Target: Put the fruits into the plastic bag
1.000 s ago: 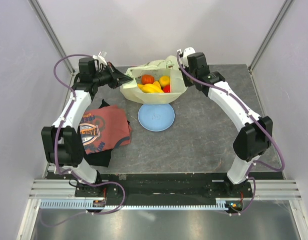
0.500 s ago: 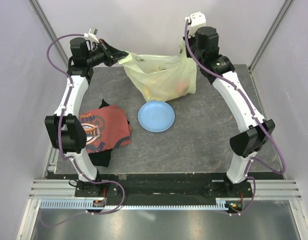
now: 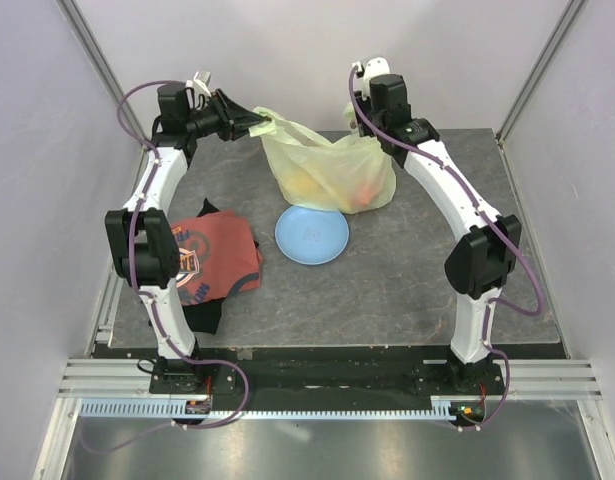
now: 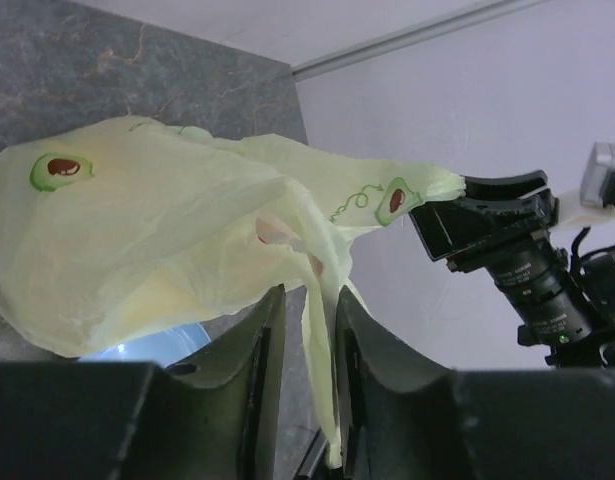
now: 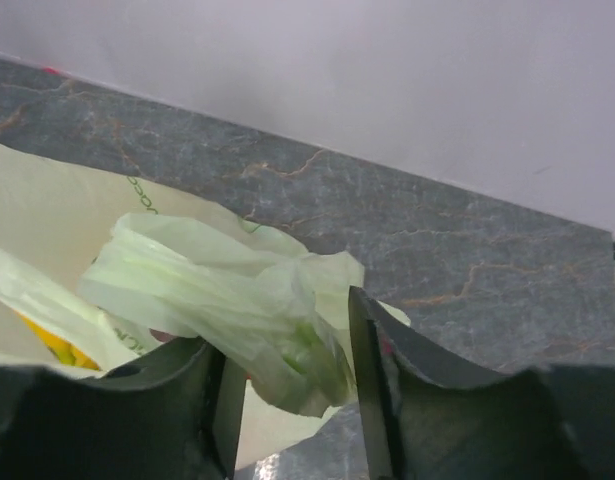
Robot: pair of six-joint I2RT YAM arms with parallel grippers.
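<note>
Blue plate point(image 3: 312, 235) nr bag point(image 3: 327, 165), red tee point(image 3: 212, 260) left

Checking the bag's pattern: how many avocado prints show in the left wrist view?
2. The left avocado print is on the plastic bag, at its far-left bulge; the right avocado print is near its stretched tip. Folds may hide more.

My left arm point(image 3: 152, 190) and right arm point(image 3: 447, 190) are slim white shells between bulky black joint housings, each trailed by a looping purple cable point(image 3: 147, 86), ending in my left pincer point(image 4: 309, 292) and right pincer point(image 5: 287, 330) with matte black curved fingers.
</note>
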